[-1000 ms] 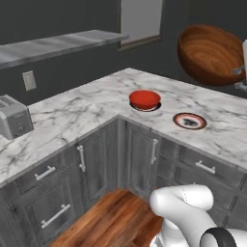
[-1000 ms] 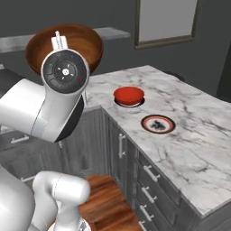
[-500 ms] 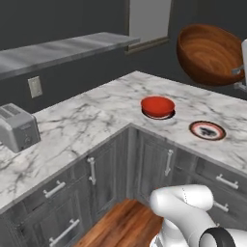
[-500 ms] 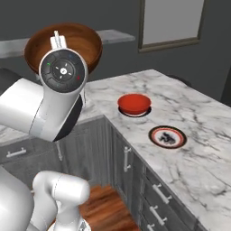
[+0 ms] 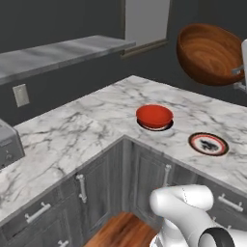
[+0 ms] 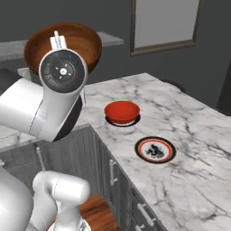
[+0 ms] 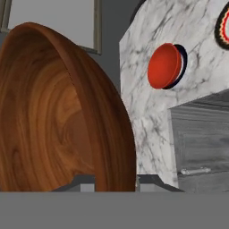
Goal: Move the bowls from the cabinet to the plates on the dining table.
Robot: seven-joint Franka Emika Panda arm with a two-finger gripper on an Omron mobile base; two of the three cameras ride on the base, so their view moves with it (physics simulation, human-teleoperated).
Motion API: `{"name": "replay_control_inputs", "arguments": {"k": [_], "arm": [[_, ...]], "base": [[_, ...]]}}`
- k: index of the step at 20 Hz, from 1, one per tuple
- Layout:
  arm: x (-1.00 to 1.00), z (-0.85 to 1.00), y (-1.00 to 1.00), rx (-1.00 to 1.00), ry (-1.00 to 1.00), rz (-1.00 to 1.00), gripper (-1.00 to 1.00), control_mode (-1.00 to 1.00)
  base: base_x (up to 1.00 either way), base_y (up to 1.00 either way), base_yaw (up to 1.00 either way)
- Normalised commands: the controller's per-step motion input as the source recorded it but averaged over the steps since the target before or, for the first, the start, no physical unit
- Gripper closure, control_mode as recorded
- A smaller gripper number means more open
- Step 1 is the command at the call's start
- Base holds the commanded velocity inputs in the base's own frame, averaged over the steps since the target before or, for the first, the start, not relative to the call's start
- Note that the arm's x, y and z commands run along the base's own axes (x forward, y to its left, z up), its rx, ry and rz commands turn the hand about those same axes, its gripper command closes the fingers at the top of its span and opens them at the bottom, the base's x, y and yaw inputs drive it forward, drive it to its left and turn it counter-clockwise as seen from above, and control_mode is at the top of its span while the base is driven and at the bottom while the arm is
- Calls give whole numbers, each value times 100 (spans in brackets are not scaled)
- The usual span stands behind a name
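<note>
Scene: a rendered kitchen; a white robot arm carries a bowl high above an L-shaped marble counter [image 5: 96, 120].
Fingers: the two dark fingers [image 7: 85, 182] are pinched on the rim of the brown bowl [image 5: 210, 53], one tip on each side of its wall in the hand view; the gripper [image 7: 115, 182] is gripping, not free.
Brown bowl, place: held in the air at about 1 o'clock in the left base view, well above the counter and touching nothing on it; it is tipped on its side, its hollow facing outward.
Brown bowl, look: wide, round, dark glossy wood grain with a smooth thin rim; in the hand view it spreads from 9 o'clock to the centre.
Red bowl: the red bowl [image 6: 122, 112] sits upright on a plate with a dark edge showing beneath it, near the counter's inner corner.
Free plate: the patterned plate [image 6: 155, 150], pale with a red and dark ring, lies just beside the red bowl, toward 4 o'clock from it in the right base view.
Step in hand: carrying the brown bowl to the patterned plate, by my judgement.
Doing it well: bring the bowl over the plate's centre, level it so the base faces down, lower gently, release only once it rests flat; keep clear of the red bowl.
</note>
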Motion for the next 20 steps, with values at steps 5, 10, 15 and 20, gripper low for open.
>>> {"name": "replay_control_inputs", "arguments": {"k": [5, 10, 15, 20], "arm": [[0, 0, 0, 0, 0, 0, 100, 100], [0, 0, 0, 0, 0, 0, 100, 100], [0, 0, 0, 0, 0, 0, 100, 100], [0, 0, 0, 0, 0, 0, 100, 100]], "base": [[62, -22, 0], [44, -3, -8], [0, 0, -25], [0, 0, -25]]}}
